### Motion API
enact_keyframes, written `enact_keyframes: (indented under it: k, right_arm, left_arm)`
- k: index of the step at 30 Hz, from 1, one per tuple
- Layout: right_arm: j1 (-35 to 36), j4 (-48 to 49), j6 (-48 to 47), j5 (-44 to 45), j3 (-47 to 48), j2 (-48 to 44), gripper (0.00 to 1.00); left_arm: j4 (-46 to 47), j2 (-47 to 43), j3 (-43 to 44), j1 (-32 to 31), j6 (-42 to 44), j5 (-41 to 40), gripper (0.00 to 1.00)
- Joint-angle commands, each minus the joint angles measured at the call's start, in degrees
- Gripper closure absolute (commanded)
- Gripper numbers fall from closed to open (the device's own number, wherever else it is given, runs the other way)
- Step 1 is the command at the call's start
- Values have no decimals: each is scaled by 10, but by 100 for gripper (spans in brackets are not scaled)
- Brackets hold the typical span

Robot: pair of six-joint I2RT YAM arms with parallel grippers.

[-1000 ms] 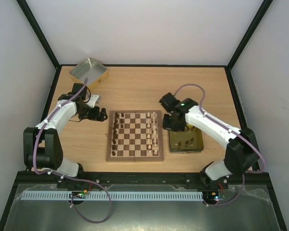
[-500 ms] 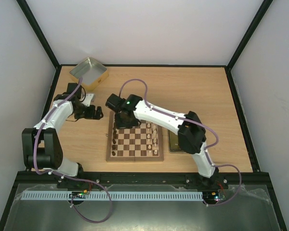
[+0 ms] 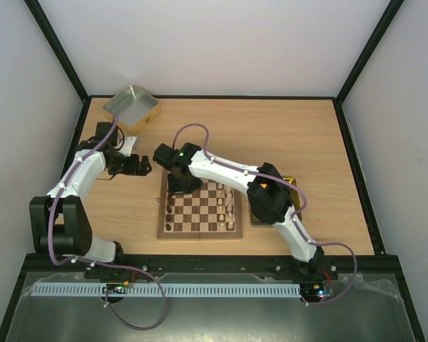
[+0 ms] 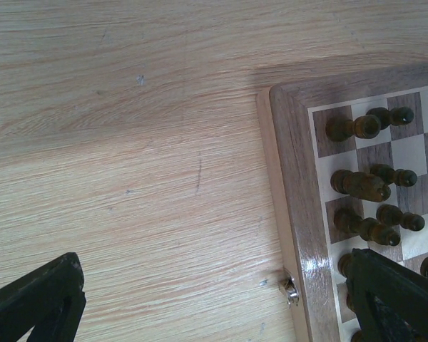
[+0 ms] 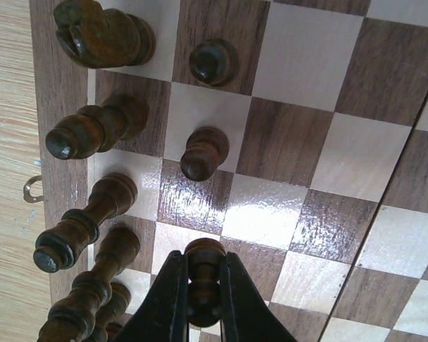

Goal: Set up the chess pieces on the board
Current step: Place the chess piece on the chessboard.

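Observation:
The board (image 3: 200,229) lies mid-table, with dark brown pieces (image 3: 171,203) along its left side and cream-white pieces (image 3: 230,203) along its right. My right gripper (image 3: 177,187) reaches over the board's far left part. In the right wrist view it (image 5: 203,288) is shut on a dark pawn (image 5: 205,260), held just above a square in the second file, beside dark pawns (image 5: 200,153) and taller dark pieces (image 5: 85,132). My left gripper (image 3: 147,168) hovers left of the board, open and empty. Its view shows the board's corner (image 4: 289,178) and dark pieces (image 4: 357,127).
A silver tin (image 3: 132,107) stands at the far left corner. A yellow-gold tin (image 3: 294,192) lies right of the board, mostly hidden under my right arm. A small metal clasp (image 4: 291,291) sticks out of the board's left rim.
My right arm swung from the yellow-gold tin across to the board's left side, carrying the dark pawn, and has settled lower there. My left gripper drew back slightly to the left.

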Motion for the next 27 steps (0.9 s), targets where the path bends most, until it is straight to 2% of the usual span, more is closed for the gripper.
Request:
enact_keyframes:
  k: [1, 27]
  right_arm:
    - [-2, -4, -6, -3, 13, 14, 96]
    - [-4, -27, -18, 0, 80, 69, 96]
  left_arm:
    - [-3, -13, -7, 3, -4, 9, 0]
    - [-5, -6, -5, 3, -2, 21, 0]
